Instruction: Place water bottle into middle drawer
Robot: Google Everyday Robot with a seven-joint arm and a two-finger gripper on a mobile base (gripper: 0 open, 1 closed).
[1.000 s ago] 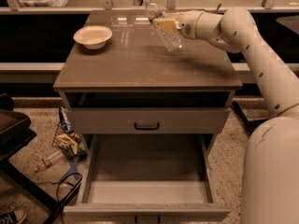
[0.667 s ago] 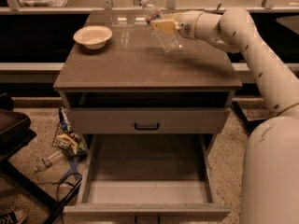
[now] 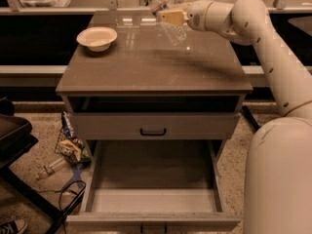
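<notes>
The water bottle (image 3: 174, 32) is clear and ribbed; it hangs tilted above the back of the cabinet top, neck pointing up and to the left. My gripper (image 3: 170, 17) reaches in from the right and is shut on the bottle's upper part. The middle drawer (image 3: 152, 221) is pulled wide open at the bottom of the cabinet, its flat tray bare, well below and in front of the gripper.
A pale bowl (image 3: 97, 37) sits on the cabinet top (image 3: 146, 67) at the back left. The upper drawer with a black handle (image 3: 153, 131) is closed. Floor clutter (image 3: 70, 145) and a dark object (image 3: 12, 135) lie to the left. My robot body (image 3: 280, 179) fills the right.
The gripper with the bottle has moved slightly up. Nothing else has moved.
</notes>
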